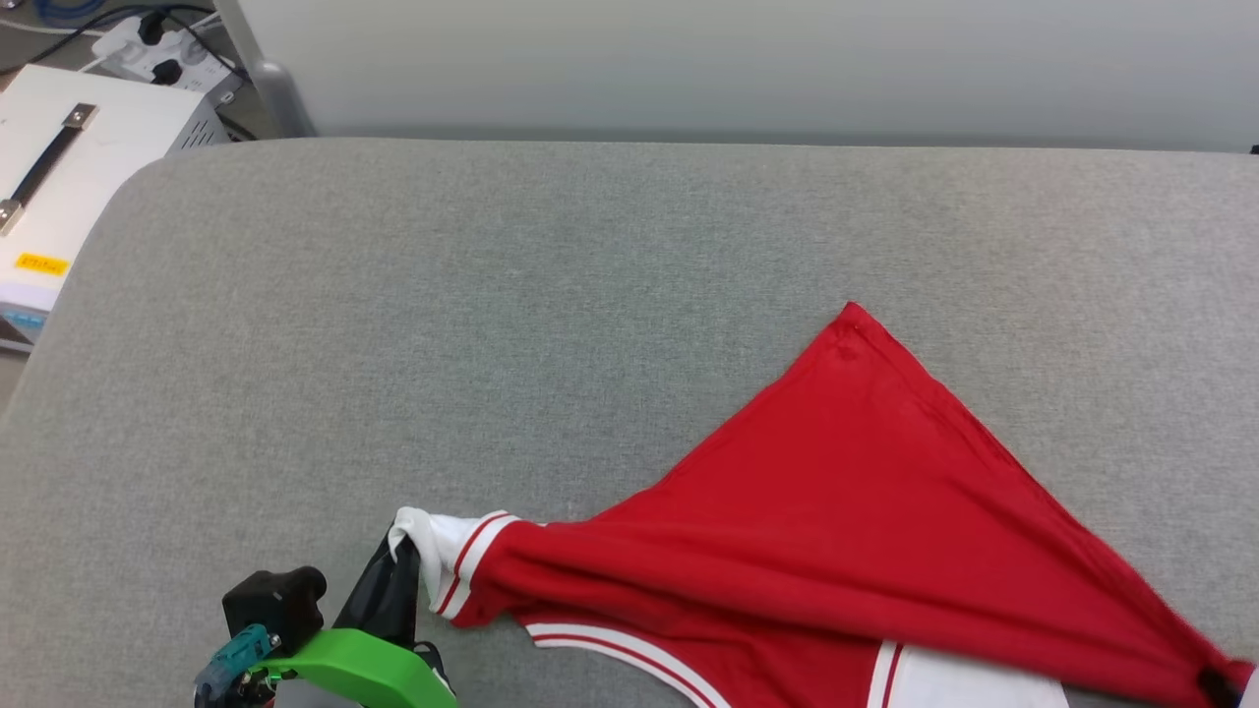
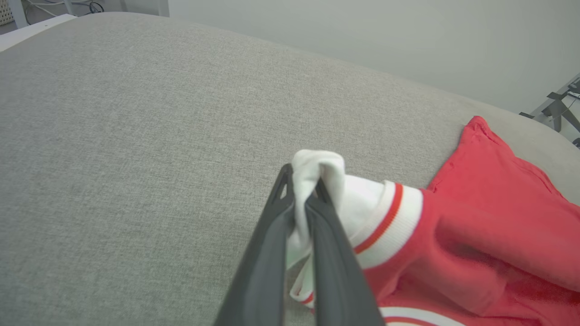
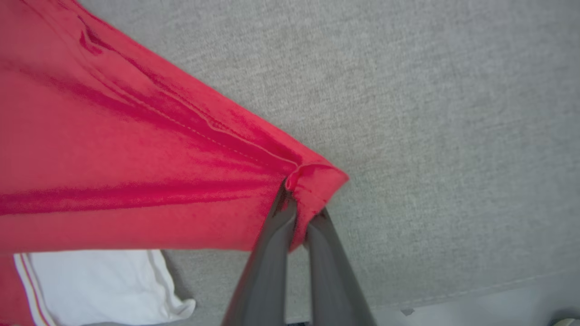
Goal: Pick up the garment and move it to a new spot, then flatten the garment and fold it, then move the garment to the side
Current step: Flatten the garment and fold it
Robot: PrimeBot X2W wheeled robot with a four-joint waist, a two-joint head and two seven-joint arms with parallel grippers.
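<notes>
The shirt [image 1: 836, 511] lies on the near right part of the cushion [image 1: 492, 295], pulled out long along the cushion's near edge. It makes a broad red triangle. One red corner points toward the cushion's far edge and lies flat on the grey cloth. From the two grips a taut red fold runs across, parallel to the cushion's near edge.

The left gripper [image 1: 403, 551] sits over the cushion's near edge, left of its middle. Its jaws are pressed together on a bunched white sleeve [image 1: 433, 541], whose red-striped cuff trim shows just beyond the fingers. In the left wrist view the gripper [image 2: 301, 181] has white cloth squeezed between its two dark fingers, above the cushion [image 2: 136, 136], with the shirt [image 2: 498, 235] trailing off beside it.

The right gripper [image 1: 1215, 681] is at the cushion's near right corner. In the right wrist view this gripper [image 3: 299, 199] is clamped on a hemmed red corner of the shirt [image 3: 113, 158], which is stretched tight from that point. Under the fold a second white sleeve [image 3: 99, 280] rests flat on the cushion [image 3: 453, 113], close to its near edge.

Past the cushion's far left corner stand a white box [image 1: 59, 167] with a black handle and a power strip [image 1: 148, 44]. A pale wall [image 1: 738, 59] runs behind the cushion's far edge.
</notes>
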